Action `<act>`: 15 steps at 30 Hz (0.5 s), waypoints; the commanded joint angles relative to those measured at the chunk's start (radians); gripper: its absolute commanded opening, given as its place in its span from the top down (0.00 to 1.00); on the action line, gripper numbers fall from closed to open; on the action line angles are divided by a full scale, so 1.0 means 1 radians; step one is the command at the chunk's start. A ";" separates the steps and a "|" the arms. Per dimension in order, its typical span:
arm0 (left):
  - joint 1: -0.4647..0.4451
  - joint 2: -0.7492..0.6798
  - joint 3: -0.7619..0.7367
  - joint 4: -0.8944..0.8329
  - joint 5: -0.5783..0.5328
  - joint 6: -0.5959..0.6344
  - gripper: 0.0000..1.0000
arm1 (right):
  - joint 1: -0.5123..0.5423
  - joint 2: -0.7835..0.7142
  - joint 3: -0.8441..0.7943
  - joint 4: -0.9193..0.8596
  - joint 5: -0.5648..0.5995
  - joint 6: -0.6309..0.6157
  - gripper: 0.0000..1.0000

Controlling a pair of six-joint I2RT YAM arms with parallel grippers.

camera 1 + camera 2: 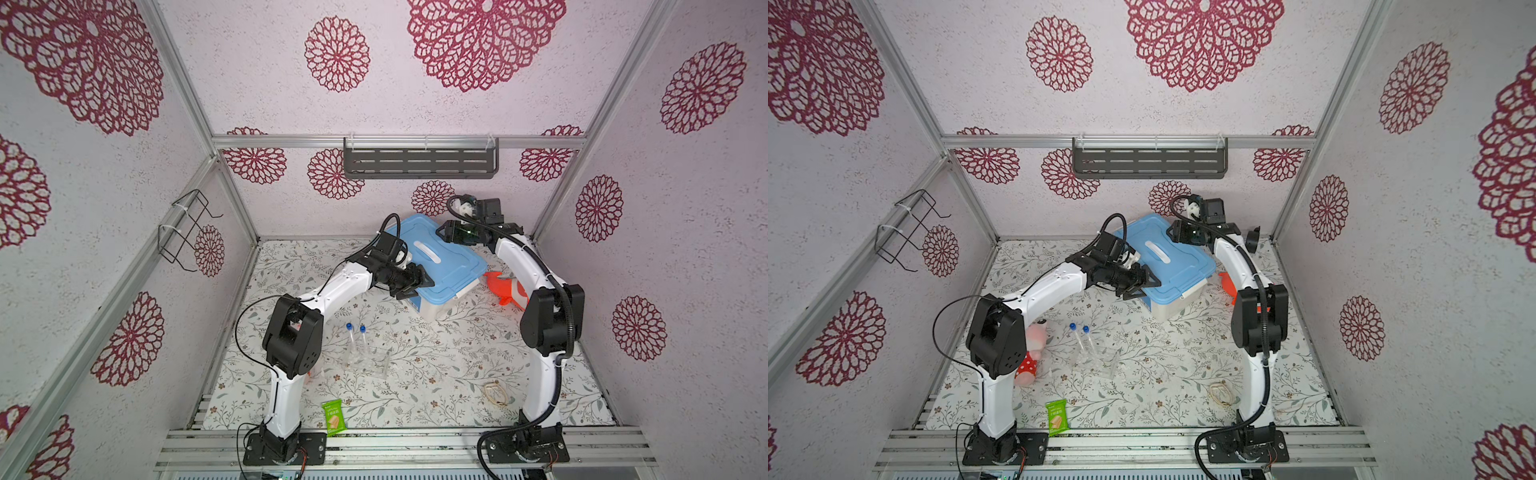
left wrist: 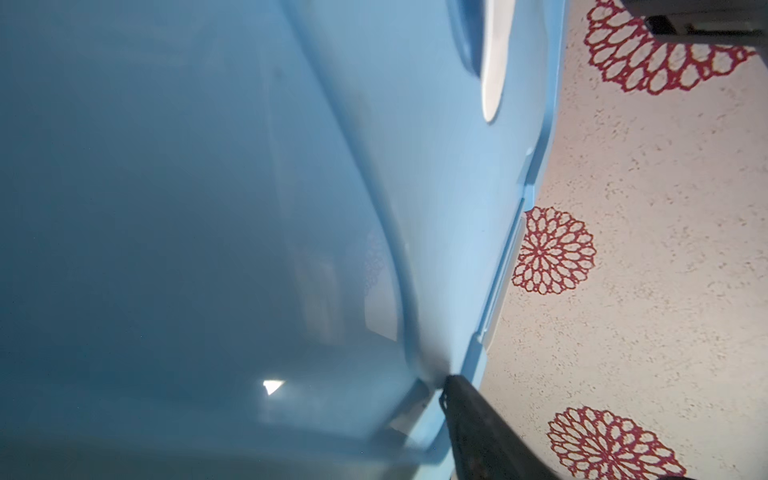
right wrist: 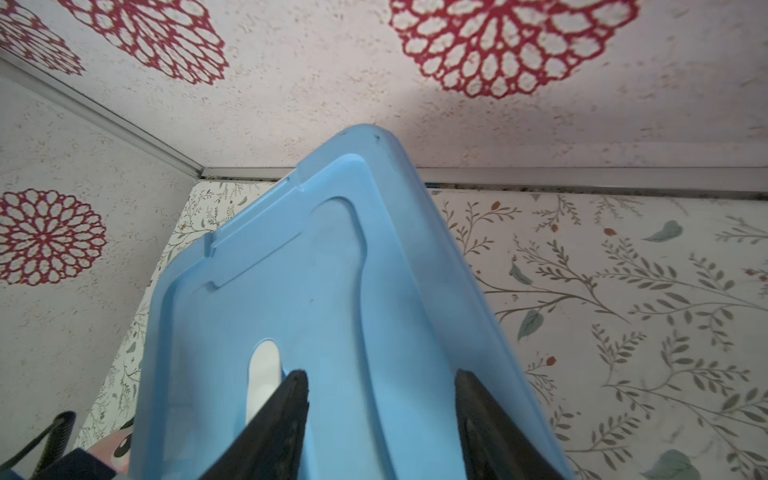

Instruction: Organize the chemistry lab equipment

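Two clear tubes with blue caps (image 1: 358, 337) (image 1: 1082, 337) lie side by side mid-table, next to clear glassware (image 1: 374, 361) (image 1: 1106, 360) that is hard to make out. Both grippers are away from them, at a clear storage box (image 1: 434, 308) with a light blue lid (image 1: 451, 266) (image 3: 332, 291) at the back. My left gripper (image 1: 417, 289) (image 1: 1144, 289) has its jaws spread across the lid's near-left edge; one finger (image 2: 461, 395) rests by the rim, the other is hidden under the lid (image 2: 415, 166). My right gripper (image 1: 441, 235) (image 3: 382, 378) hangs open over the lid's far end.
An orange plush (image 1: 505, 289) lies right of the box, under the right arm. A pink plush (image 1: 1032, 357) sits behind the left arm. A green snack packet (image 1: 333, 417) and a beige loop (image 1: 496, 392) lie near the front edge. A dark shelf (image 1: 419, 162) hangs on the back wall.
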 commanded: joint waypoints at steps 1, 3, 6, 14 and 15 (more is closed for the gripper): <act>0.003 -0.117 -0.061 0.068 -0.067 -0.033 0.28 | 0.005 -0.033 0.039 -0.045 0.039 0.036 0.39; 0.013 -0.164 -0.100 0.079 -0.099 -0.038 0.28 | 0.003 -0.044 0.048 -0.054 0.065 0.059 0.38; 0.039 -0.230 -0.141 0.077 -0.139 -0.027 0.27 | 0.003 -0.078 0.079 -0.104 0.128 0.114 0.38; 0.193 -0.272 -0.096 -0.004 -0.181 0.082 0.26 | -0.019 -0.251 -0.015 -0.173 0.256 0.133 0.38; 0.208 -0.256 -0.076 -0.015 -0.185 0.095 0.26 | -0.028 -0.266 -0.044 -0.159 0.252 0.132 0.38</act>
